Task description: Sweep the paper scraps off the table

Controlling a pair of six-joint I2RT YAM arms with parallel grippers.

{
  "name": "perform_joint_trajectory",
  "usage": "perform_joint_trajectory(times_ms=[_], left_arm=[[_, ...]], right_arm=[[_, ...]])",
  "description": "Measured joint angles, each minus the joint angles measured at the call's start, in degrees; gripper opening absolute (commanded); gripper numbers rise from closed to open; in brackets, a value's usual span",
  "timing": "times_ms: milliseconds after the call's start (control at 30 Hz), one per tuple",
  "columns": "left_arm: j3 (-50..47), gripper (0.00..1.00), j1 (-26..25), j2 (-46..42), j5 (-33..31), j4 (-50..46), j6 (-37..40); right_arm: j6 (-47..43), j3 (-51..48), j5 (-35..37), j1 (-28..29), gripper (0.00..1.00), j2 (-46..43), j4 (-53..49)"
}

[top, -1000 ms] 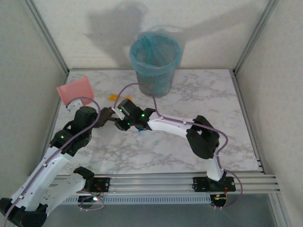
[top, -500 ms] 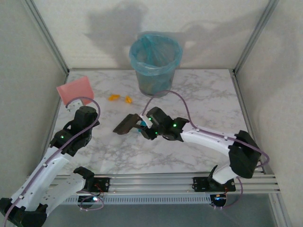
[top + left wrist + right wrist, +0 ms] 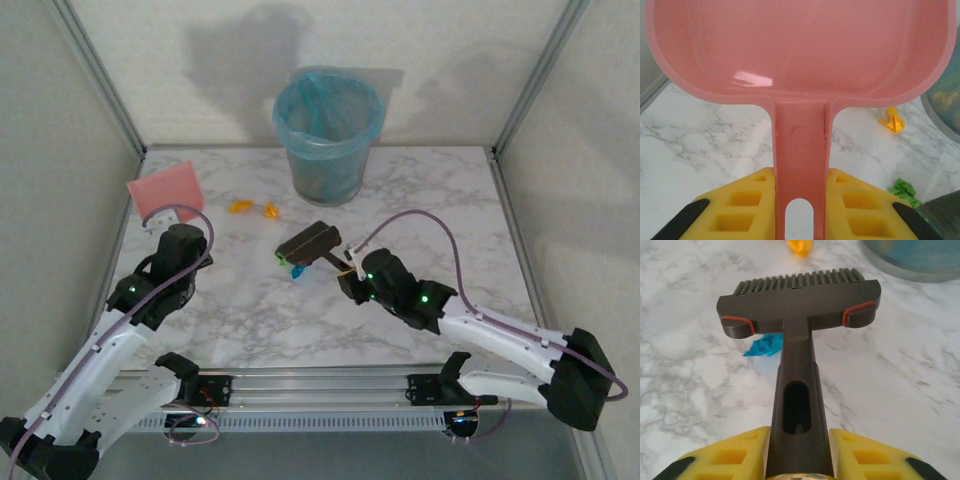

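Observation:
My left gripper (image 3: 800, 200) is shut on the handle of the pink dustpan (image 3: 800, 50), which is held raised at the table's far left (image 3: 165, 187). The dark-bristled brush (image 3: 799, 302) is clamped by its handle in my right gripper (image 3: 799, 450), and its head stands near the table's middle (image 3: 310, 243). A blue paper scrap (image 3: 765, 346) lies just left of the brush handle, under the head (image 3: 297, 271). Two orange scraps (image 3: 238, 207) (image 3: 270, 211) lie between dustpan and bin. From the left wrist I see one orange scrap (image 3: 892, 121) and a green scrap (image 3: 902, 189).
The blue-lined round bin (image 3: 328, 135) stands at the back centre of the marble table (image 3: 430, 210). Aluminium rails run along the near edge (image 3: 330, 385), and grey walls close in both sides. The right arm (image 3: 490, 335) stretches across the near right of the table.
The right arm has drawn back to the right, carrying the brush from beside the left arm to the table's middle. The two orange scraps stayed in place. The dustpan has barely shifted.

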Motion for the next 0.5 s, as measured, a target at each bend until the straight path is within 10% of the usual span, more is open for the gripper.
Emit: perform_joint_trajectory(times_ms=[500], left_arm=[[11.21,0.0,-5.46,11.76,21.46,-1.68,1.86]], right_arm=[[9.16,-7.26,11.89,-3.02,0.0,-11.3,4.2]])
